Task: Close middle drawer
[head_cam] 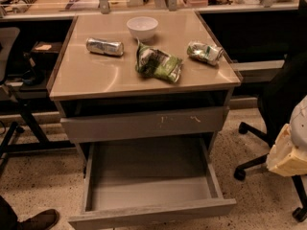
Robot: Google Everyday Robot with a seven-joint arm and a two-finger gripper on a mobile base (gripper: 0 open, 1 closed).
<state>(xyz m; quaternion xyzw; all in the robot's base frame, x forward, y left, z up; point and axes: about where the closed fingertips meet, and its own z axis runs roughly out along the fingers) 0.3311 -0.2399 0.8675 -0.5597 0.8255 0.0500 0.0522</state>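
Note:
The middle drawer (pixel 153 215) is pulled far out from the grey cabinet, below the tabletop. Its plain grey front faces me and its smooth grey inside holds nothing. Above it sits a shut grey drawer front with pale scratch marks (pixel 144 124). My gripper (pixel 289 153) shows as a pale cream shape at the right edge of the camera view. It hangs to the right of the cabinet a little above the height of the tabletop, apart from it.
On the tabletop (pixel 96 75) are a white bowl (pixel 142 27), a silver can (pixel 104 46), a crushed can (pixel 205 52) and a green snack bag (pixel 159 63). A black office chair (pixel 273 104) stands right of the cabinet, a shoe (pixel 38 220) lower left.

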